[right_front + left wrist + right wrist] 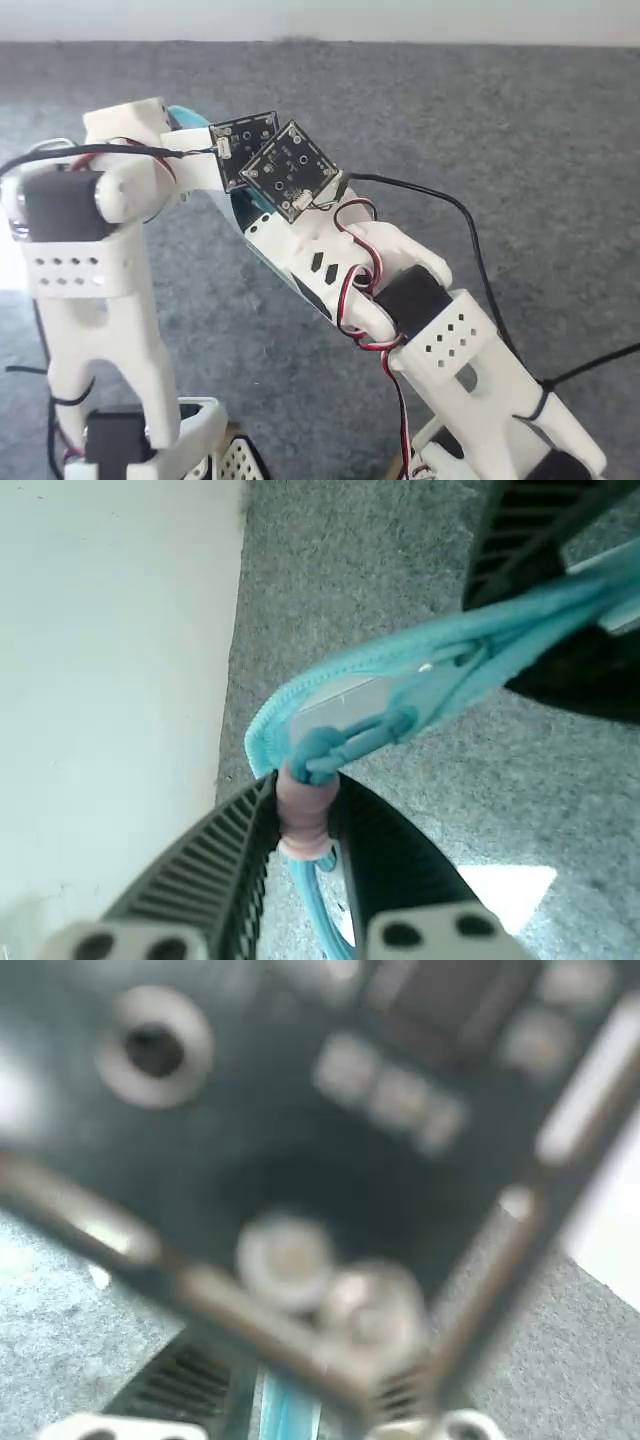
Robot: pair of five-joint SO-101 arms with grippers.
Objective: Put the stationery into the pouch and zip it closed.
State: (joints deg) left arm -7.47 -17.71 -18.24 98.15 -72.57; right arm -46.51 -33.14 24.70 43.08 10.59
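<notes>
The turquoise pouch [400, 685] hangs above the grey table, stretched between both grippers. My left gripper [303, 792] is shut on the pinkish zipper pull [305, 815], which is tied to the slider by a knotted turquoise cord [330, 745]. At the pouch's far end my right gripper [560, 605] has its black fingers shut on the pouch's edge; a turquoise strip [290, 1410] sits between its fingers. From above, only slivers of the pouch [243, 215] show under the two wrist camera boards. I see no stationery.
A wrist camera board [330, 1160] sits very close in front of the right wrist camera. The two boards [275, 160] nearly touch above the pouch. Black cables [470, 240] trail to the right over the grey mat [520, 120]. A white surface [110, 680] borders the mat.
</notes>
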